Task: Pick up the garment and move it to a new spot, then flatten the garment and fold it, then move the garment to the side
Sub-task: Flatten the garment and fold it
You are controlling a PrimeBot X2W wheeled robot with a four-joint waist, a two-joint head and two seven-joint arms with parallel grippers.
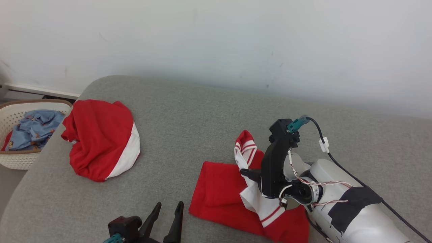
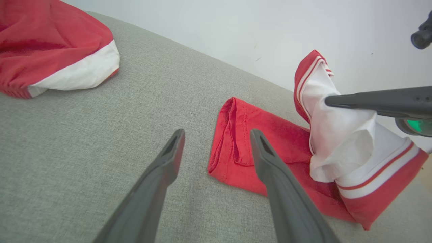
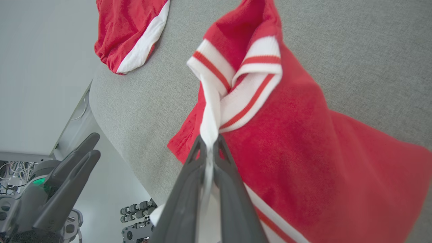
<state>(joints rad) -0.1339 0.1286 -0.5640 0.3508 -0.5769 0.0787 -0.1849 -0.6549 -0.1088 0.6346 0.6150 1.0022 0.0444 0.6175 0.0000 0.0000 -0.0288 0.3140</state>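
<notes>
Your robot's right hand (image 1: 244, 172) is matte black with long tapered fingers, on a glossy pale forearm (image 1: 364, 226) patched with black tape (image 1: 354, 202). A black cable (image 1: 337, 162) runs from a teal connector (image 1: 297, 124) through a white clip (image 1: 324, 144), and red-and-white twisted wires (image 1: 324, 184) loop at the wrist. Your left hand (image 1: 168, 206) is the same black.

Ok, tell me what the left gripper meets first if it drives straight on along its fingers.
Probably the bare cushion, just beside the garment's folded red edge. The left gripper is open, and the finger nearer that edge might graze it. Depth is unclear.
</notes>
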